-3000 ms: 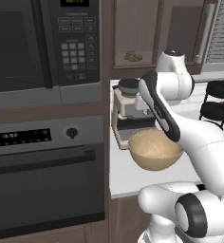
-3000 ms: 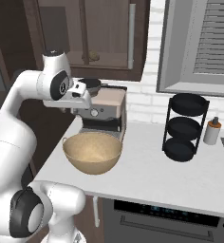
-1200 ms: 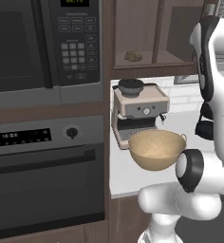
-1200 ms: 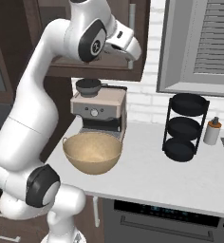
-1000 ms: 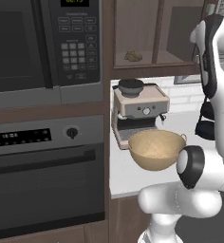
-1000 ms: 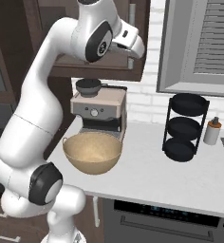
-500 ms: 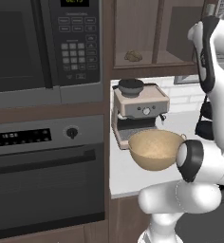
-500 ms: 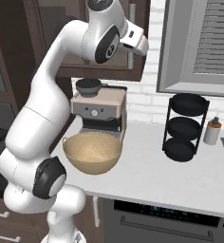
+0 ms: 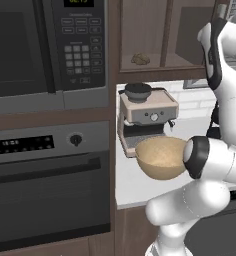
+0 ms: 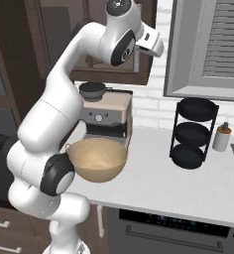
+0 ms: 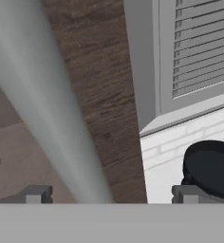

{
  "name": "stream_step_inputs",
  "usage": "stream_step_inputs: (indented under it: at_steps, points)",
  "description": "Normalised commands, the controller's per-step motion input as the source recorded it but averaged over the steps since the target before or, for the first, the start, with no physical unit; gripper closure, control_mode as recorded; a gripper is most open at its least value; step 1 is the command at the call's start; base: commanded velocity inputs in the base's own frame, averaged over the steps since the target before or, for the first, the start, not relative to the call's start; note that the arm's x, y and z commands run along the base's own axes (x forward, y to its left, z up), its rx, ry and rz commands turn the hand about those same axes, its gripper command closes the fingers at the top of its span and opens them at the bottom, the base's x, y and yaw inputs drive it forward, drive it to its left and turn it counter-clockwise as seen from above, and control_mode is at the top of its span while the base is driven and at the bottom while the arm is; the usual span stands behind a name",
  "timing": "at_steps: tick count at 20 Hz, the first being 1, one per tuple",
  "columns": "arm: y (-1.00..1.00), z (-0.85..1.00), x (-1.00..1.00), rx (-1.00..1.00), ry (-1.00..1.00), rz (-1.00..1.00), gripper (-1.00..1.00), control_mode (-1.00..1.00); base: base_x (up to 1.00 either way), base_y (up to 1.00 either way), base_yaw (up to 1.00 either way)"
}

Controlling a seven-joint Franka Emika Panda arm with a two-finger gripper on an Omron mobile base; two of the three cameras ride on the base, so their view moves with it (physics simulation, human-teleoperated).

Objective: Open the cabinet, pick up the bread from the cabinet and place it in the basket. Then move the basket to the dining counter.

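So far nothing of the task is looking finished. The bread point(image 9: 140, 59) is lying on the shelf inside the cabinet point(image 9: 162, 37), seen through the door's clear panel, and the basket point(image 9: 160, 157) is sitting empty on the white surface point(image 10: 198, 186) just in front of the coffee machine point(image 9: 146, 115). The door is showing no sign of being swung out, so opening it, taking the bread, dropping it in the basket and carrying the basket to the dining counter are all remaining.

The arm is reaching high, with the hand up at the cabinet's right edge in the right base view. In the hand view the pincer point(image 11: 111, 194) is standing wide apart, its two fingertips point(image 11: 36, 194) rising at the bottom with the long silver handle point(image 11: 42, 102) running up between them, nearer the left tip. The wooden door frame point(image 11: 97, 95) is lying just behind the bar. Nothing is being gripped: whether either tip is touching the bar I cannot tell, but the jaws are bracketing it, which I judge to be the approach for pulling the door. A sliver of the bread is also peeking in at the hand view's left edge.
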Motion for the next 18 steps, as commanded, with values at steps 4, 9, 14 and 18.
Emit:
stream_step_inputs:
  at_steps: [4,9,14,18]
  points:
    - [-0.03,-0.01,0.26,0.00,-0.04,0.00,-1.00,-1.00,0.00,0.00,0.00]
    - [0.04,-0.12,0.39,0.00,-0.09,0.00,-1.00,-1.00,0.00,0.00,0.00]
    - [0.24,-0.11,0.38,0.00,-0.09,0.00,1.00,-1.00,0.00,0.00,0.00]
    - [0.40,-0.11,0.36,0.00,-0.11,0.00,1.00,-1.00,0.00,0.00,0.00]
